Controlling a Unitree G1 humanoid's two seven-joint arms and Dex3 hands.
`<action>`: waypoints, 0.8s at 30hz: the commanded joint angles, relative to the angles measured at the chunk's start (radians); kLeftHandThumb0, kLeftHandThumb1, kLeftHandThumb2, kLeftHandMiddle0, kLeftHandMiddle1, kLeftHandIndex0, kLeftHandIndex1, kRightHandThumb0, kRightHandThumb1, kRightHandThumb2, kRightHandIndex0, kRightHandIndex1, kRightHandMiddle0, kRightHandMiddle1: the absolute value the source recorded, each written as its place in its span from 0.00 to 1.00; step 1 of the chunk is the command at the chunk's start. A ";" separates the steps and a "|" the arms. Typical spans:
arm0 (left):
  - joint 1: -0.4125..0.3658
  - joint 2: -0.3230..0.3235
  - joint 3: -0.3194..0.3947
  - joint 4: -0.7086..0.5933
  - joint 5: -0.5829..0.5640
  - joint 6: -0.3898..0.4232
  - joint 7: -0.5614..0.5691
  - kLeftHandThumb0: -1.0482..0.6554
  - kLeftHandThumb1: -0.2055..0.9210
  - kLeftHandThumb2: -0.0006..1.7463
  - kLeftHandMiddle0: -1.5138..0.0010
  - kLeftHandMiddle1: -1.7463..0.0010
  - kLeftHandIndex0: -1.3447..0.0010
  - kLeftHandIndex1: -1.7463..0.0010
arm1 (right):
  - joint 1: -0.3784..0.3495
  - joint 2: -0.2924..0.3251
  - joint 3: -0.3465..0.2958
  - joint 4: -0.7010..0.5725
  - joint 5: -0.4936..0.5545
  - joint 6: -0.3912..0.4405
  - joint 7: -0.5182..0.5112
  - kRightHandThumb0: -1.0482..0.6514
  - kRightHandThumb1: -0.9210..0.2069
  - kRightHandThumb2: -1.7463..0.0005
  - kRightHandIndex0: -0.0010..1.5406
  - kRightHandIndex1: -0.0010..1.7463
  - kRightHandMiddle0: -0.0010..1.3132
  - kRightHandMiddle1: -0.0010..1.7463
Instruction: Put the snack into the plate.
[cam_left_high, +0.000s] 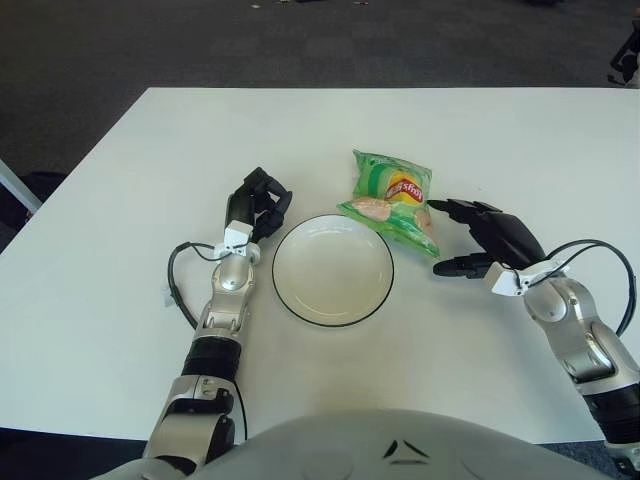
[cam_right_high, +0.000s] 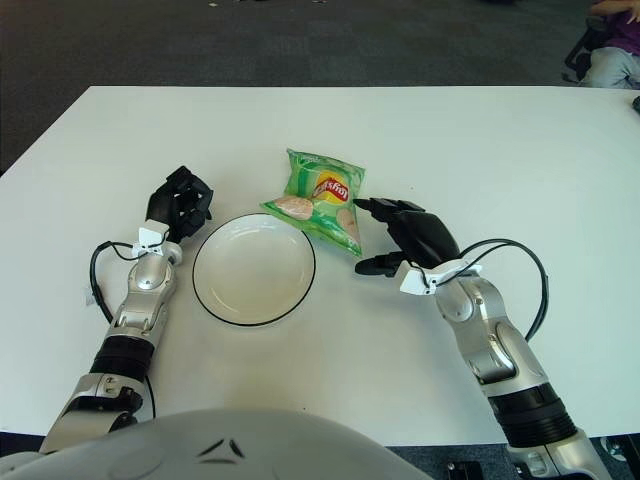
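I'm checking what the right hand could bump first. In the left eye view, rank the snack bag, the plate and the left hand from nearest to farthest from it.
From the right hand:
1. Snack bag, just to its left, by the fingertips.
2. Plate, farther left, mid-table.
3. Left hand, beyond the plate's left rim.

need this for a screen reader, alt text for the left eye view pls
A robot's open right hand reaches toward a green chip bag lying just behind an empty white plate on a white table. Its left hand shows left of the plate.
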 joint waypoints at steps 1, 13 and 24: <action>0.004 0.008 0.004 0.019 0.010 -0.008 0.010 0.45 1.00 0.17 0.37 0.00 0.44 0.00 | -0.016 -0.072 -0.073 -0.100 0.119 0.136 0.201 0.21 0.11 1.00 0.00 0.00 0.10 0.00; 0.006 0.010 0.006 0.018 0.010 -0.007 0.012 0.45 1.00 0.16 0.37 0.00 0.44 0.00 | 0.012 -0.044 -0.159 -0.099 -0.048 0.175 0.078 0.21 0.12 1.00 0.00 0.00 0.12 0.01; 0.003 0.015 0.009 0.026 0.010 -0.009 0.012 0.45 1.00 0.16 0.37 0.00 0.44 0.00 | 0.015 -0.021 -0.211 -0.100 -0.040 0.146 0.052 0.19 0.12 1.00 0.00 0.00 0.12 0.01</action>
